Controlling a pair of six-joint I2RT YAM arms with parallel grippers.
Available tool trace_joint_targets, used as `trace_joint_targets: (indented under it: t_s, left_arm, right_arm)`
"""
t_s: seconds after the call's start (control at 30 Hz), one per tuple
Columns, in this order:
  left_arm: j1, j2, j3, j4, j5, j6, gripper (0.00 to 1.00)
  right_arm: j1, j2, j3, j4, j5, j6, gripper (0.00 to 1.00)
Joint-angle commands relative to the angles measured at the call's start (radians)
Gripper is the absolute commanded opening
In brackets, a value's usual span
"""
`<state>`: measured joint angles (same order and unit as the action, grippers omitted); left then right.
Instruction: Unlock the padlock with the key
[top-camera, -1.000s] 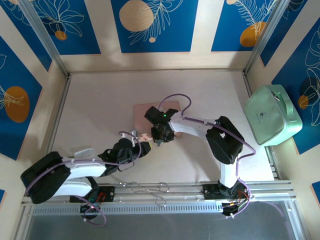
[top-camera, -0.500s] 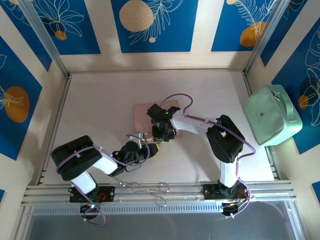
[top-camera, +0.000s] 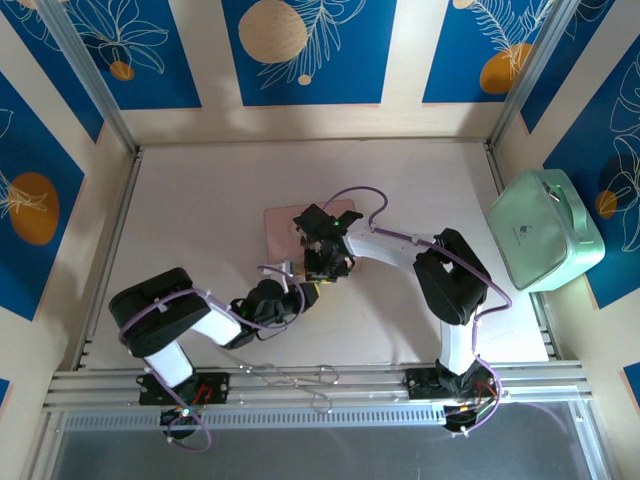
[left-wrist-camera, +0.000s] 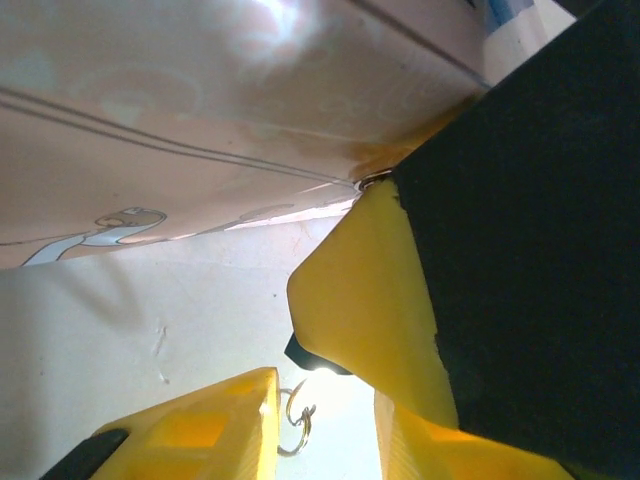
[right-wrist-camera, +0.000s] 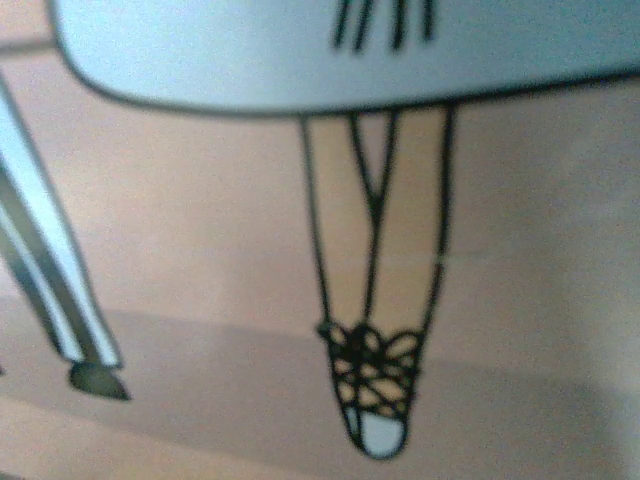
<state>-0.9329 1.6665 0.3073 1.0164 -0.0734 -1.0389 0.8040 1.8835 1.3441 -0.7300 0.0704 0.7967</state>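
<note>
Between fingers (left-wrist-camera: 200, 428) of the left pincer (top-camera: 302, 292) sits the key ring (left-wrist-camera: 298, 420) — grip unclear; right pincer (top-camera: 325, 268) likewise.

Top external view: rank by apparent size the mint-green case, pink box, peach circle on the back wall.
1. mint-green case, clearly the largest.
2/3. pink box and peach circle look alike. The right arm covers part of the box, so I won't rank these two.
</note>
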Motion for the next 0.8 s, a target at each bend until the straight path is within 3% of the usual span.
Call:
trace_joint_targets:
  t_s: [0.0,0.07,0.23,0.53,0.63,0.77]
  left_arm:
    - [-0.008,0.018,0.016,-0.024,-0.012,-0.01,0.32]
    - [-0.008,0.023,0.018,-0.022,-0.013,-0.012,0.31]
    - [-0.007,0.057,0.045,-0.004,0.023,-0.014,0.13]
    - [-0.007,0.074,0.036,0.048,0.024,-0.051,0.0]
    - [-0.007,0.091,0.024,0.096,0.023,-0.07,0.0]
    - [-0.006,0.108,0.015,0.132,0.025,-0.093,0.0]
  right_arm:
    - [0.001,-0.007,-0.02,0.008,-0.081,-0.004,0.22]
    - [-0.001,-0.012,-0.031,0.019,-0.09,-0.001,0.22]
    - [-0.002,-0.011,-0.042,0.032,-0.096,0.009,0.22]
    - [0.001,-0.042,-0.088,0.089,-0.081,0.051,0.26]
    - [0.012,-0.072,-0.123,0.13,-0.041,0.078,0.36]
    - [0.05,-0.147,-0.2,0.218,0.095,0.119,0.63]
